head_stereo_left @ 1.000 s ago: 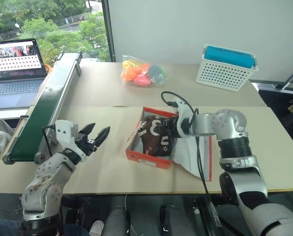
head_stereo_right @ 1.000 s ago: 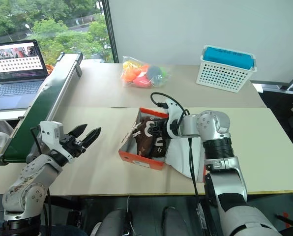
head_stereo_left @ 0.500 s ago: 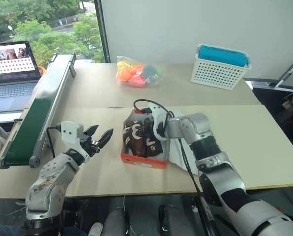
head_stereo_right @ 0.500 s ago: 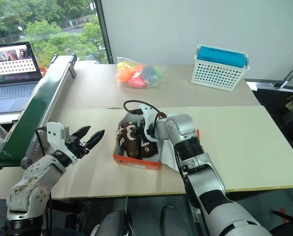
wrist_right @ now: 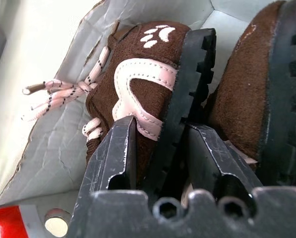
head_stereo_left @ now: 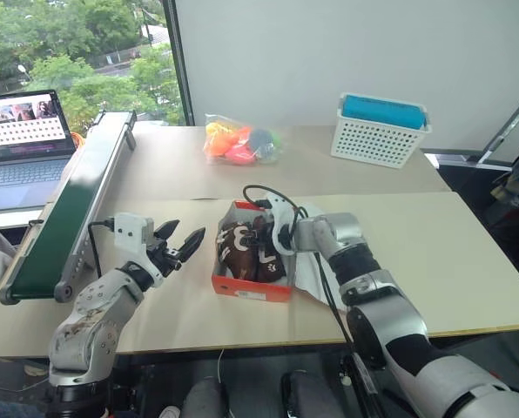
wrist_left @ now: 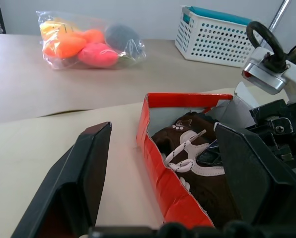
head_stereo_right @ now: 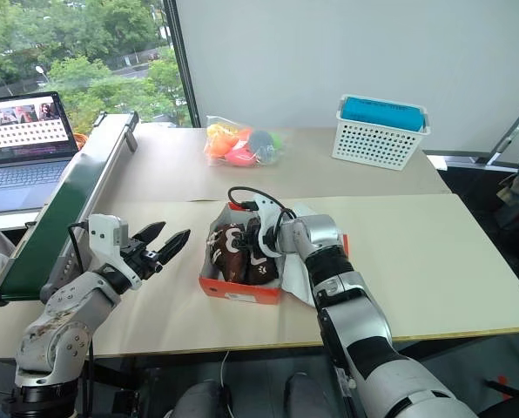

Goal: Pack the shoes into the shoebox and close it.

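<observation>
The shoes point(head_stereo_right: 240, 253) lie side by side inside the shoebox point(head_stereo_right: 239, 290), long axes running from the near edge of the tabletop point(head_stereo_right: 434, 252) toward its far edge. The right tool point(wrist_right: 160, 148) reaches down into the box, its fingers pinching the sole rim of one shoe. The lid point(head_stereo_left: 319, 279) lies flat on the box's right. The left tool point(head_stereo_left: 181, 246) hovers open just left of the box, empty.
</observation>
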